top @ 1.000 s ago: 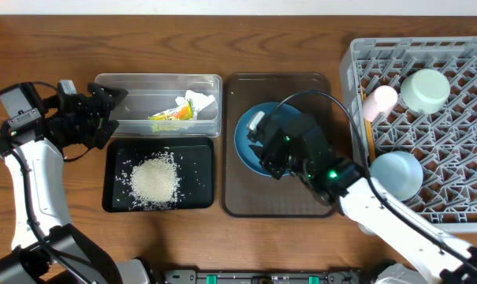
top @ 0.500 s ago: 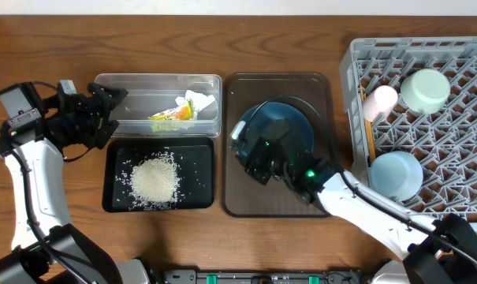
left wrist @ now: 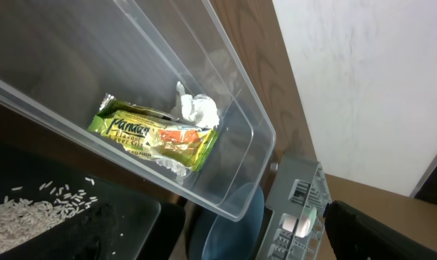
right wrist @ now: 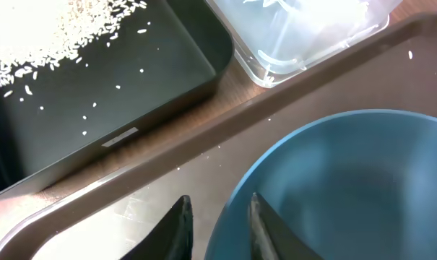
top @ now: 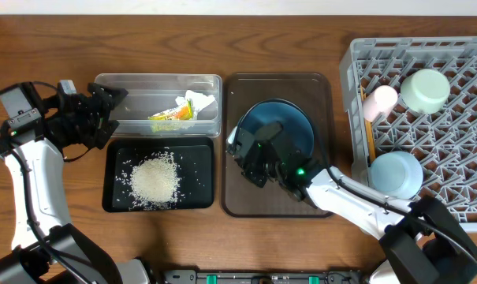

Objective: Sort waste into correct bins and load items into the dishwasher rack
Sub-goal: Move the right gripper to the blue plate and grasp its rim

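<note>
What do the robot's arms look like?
Both the left arm and right arm have white tube-shaped links and chunky black wrists, with thin black cables. A small green light glows on the right one. Its jaws are black.

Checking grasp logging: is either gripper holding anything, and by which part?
Nothing yet. The right gripper straddles the dark-blue plate's rim, jaws open; the left gripper is empty.

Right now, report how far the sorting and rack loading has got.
Done: snack wrapper and napkin lie in the clear tub, rice in the black tray; pink cup, mint bowl and light-blue dish sit in the rack. In hand: the right gripper straddles the rim of the dark-blue plate on the brown tray, fingers apart. Left: lift it into the rack. I cannot make out the chopsticks.
</note>
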{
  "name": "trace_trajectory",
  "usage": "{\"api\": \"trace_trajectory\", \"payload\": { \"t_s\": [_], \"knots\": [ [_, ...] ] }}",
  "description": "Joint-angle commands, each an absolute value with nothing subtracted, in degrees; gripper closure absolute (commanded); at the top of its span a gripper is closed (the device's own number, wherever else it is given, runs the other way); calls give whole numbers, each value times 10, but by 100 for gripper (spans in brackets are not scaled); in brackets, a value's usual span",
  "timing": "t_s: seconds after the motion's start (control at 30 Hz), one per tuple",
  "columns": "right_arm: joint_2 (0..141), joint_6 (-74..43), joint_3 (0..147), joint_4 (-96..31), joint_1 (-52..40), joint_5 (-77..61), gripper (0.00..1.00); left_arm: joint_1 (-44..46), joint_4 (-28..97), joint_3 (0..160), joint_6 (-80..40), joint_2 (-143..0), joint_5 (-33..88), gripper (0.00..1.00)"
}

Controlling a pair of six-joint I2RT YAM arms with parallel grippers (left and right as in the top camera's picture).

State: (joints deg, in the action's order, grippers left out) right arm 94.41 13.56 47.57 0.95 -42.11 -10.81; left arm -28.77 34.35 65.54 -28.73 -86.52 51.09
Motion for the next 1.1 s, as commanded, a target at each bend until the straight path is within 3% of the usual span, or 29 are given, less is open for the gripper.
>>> {"api": "trace_trajectory", "payload": {
  "t_s": [0.0, 0.47, 0.8, 1.07],
  "knots": [
    [958, 138, 484, 13, -428, -110, 78, -290, 345, 659, -292, -865, 517, 6],
    [969, 137, 483, 11, -428, -110, 87, -290, 345, 659, -292, -865, 518, 6],
    [995, 138, 483, 9, -428, -110, 87, -290, 345, 659, -292, -865, 518, 6],
    [993, 138, 483, 13, -428, -110, 97, -290, 345, 659, -292, -865, 518, 6]
  ]
}}
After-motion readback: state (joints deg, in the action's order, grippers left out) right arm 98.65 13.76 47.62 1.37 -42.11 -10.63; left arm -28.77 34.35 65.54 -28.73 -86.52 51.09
